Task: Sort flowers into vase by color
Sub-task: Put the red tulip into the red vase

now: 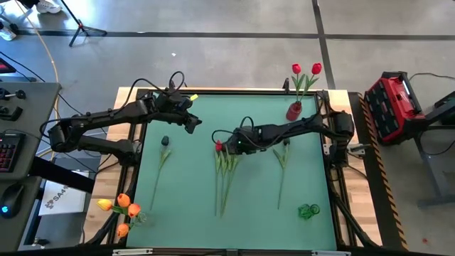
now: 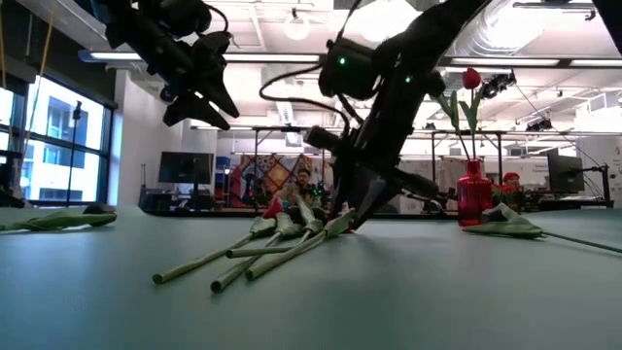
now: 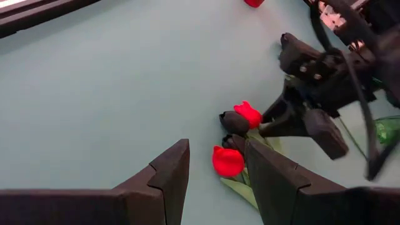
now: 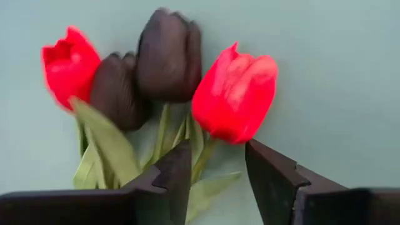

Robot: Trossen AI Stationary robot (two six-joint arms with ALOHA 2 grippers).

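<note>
Trouble could come from the bunch (image 4: 156, 94) mid-table — the right gripper (image 4: 215, 178), partly open and empty, straddles a red tulip's (image 4: 234, 94) stem and may snag dark neighbours. Left gripper (image 3: 215, 175) hovers, half open, empty.

My green desk (image 1: 192, 206) holds a bunch of red and dark flowers (image 1: 225, 167) in the middle. One dark flower (image 1: 163, 151) lies near the left edge, another flower (image 1: 281, 160) toward the right.

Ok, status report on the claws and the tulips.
Right claw open, low at the tulip bunch, one red tulip between its fingers. Left claw open, hovering above. Dark tulips crowd the red one.
</note>
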